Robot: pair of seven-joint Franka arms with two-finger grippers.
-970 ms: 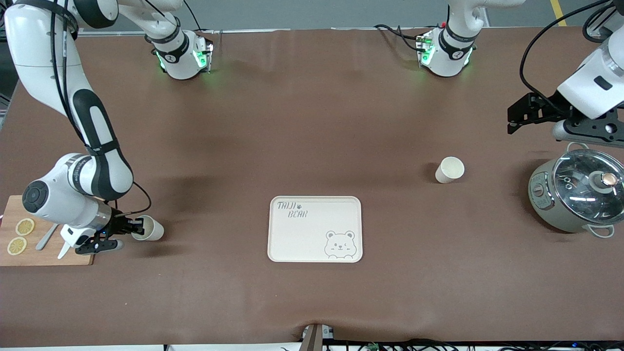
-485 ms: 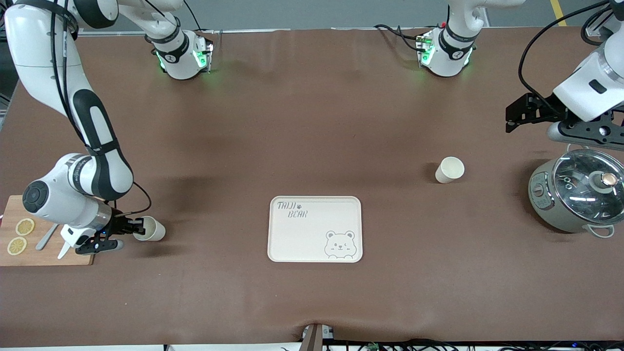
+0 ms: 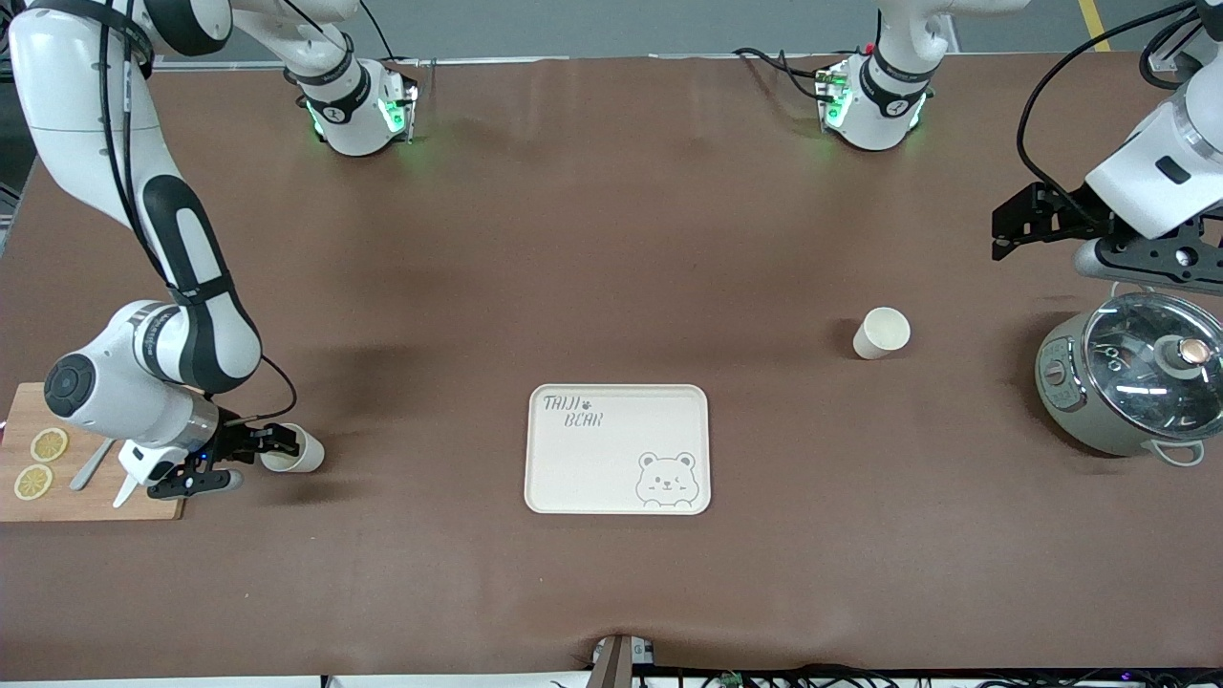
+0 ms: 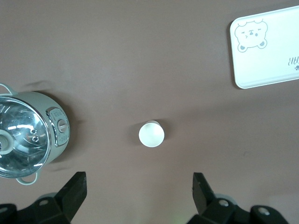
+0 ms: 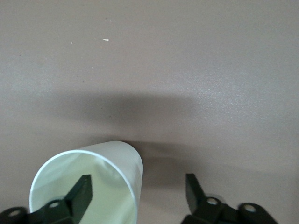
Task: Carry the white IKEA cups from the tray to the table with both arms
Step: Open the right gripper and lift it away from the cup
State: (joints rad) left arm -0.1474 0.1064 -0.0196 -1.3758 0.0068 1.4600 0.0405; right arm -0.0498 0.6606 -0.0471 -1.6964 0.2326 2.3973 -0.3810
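On the desk (image 3: 611,239), both cups are being left off the emptied tray (image 3: 617,449): one cup (image 3: 294,449) at nine o'clock between the right gripper's (image 3: 277,445) wide fingers, another (image 3: 881,333) at two o'clock; the left gripper (image 3: 1015,222) is being held wide, waiting.

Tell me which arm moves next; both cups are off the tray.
Right. The right gripper, open, straddles the cup wall by the board and should lift clear. The left gripper hangs open by the pot, apart from the other cup.
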